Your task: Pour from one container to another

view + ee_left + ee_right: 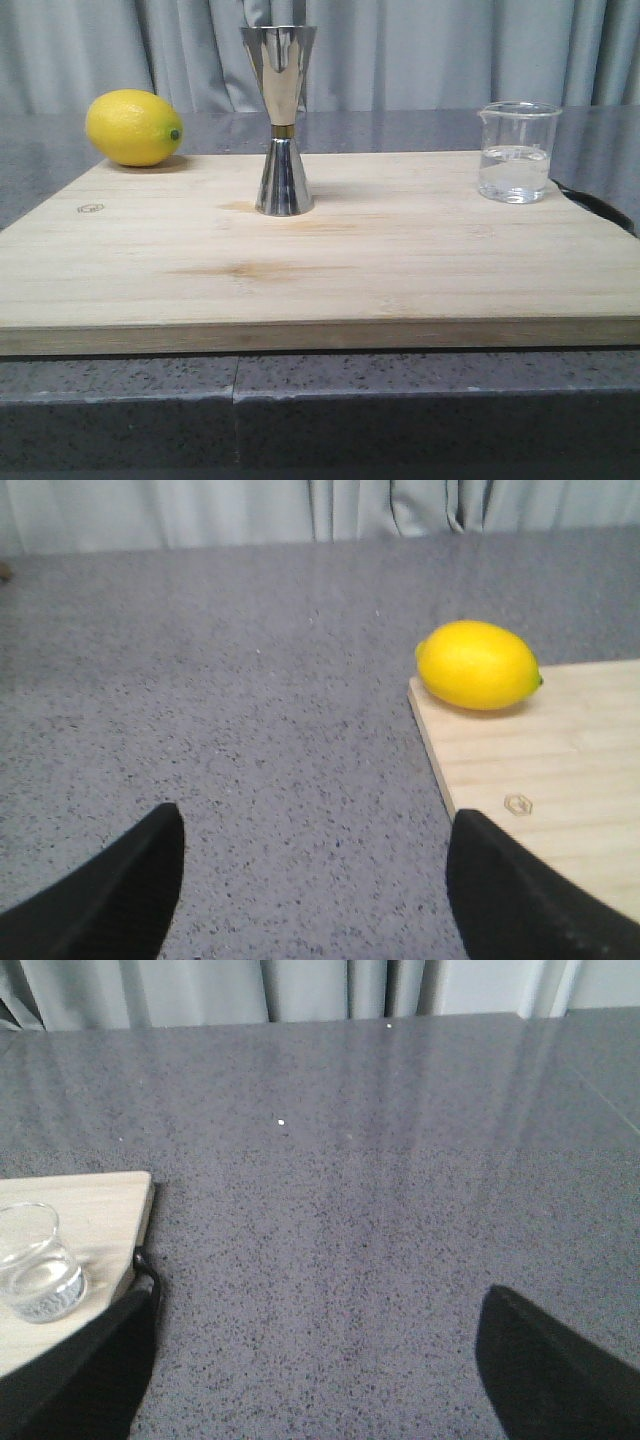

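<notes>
You've got the beaker [517, 152] with clear liquid and the jigger [281, 120] upright, well apart on the cutting board [320, 260]. Both your left end effector [315, 880] and right end effector [320, 1360] hang over the tabletop [350, 1160], the left partly open and the right spread wide, holding nothing.

Little of the robot itself showed. No part of either arm appeared in the front view. In the left wrist view, only the left gripper [315, 880] was visible, as two fingers [110, 895]: matte black, smooth, each a broad wedge narrowing to a rounded tip. They carried no markings, screws or cables that could be made out. The right gripper [320, 1360] looked the same in the right wrist view: two plain black fingers [555, 1365] with softly curved edges and a dull, unreflective surface. Their bases were cut off by the picture edge, so nothing of the wrists or arm casings could be seen.
</notes>
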Robot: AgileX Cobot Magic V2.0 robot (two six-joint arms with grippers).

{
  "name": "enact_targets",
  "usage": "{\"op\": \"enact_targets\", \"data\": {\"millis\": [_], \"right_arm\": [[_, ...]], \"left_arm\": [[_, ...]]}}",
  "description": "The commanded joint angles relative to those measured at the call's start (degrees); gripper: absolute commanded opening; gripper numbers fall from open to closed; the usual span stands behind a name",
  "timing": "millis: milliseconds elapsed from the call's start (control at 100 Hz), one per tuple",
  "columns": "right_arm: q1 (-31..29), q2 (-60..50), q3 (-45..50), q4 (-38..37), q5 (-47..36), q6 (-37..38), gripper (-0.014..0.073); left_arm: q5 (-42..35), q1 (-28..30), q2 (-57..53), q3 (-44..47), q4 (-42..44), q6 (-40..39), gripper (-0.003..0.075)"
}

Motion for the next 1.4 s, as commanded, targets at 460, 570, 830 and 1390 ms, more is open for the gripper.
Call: {"op": "enact_targets", "data": {"millis": [460,570,830,1390], "right_arm": [[-0.1,4.8,-2.8,-0.1,-0.9,-0.3,0.0564],[-0.1,4.8,-2.8,-0.1,-1.0,-0.3,0.0564],[-0.1,4.8,-2.8,-0.1,-2.8,-0.3,0.0564],[-0.1,4.8,-2.8,-0.1,-4.2,-0.3,0.0564]], "left_arm": [[13.9,-0.4,27.9,-7.4,-54.8,61.5,0.0513],[15.5,-0.4,33.2,-7.4,-63.2,71.9,0.0513],[23.8,-0.4,45.1,-7.4,-77.6,93.3,0.0513],[33.9,-7.5,63.7,-7.7,-98.2,118.5,0.0513]]}}
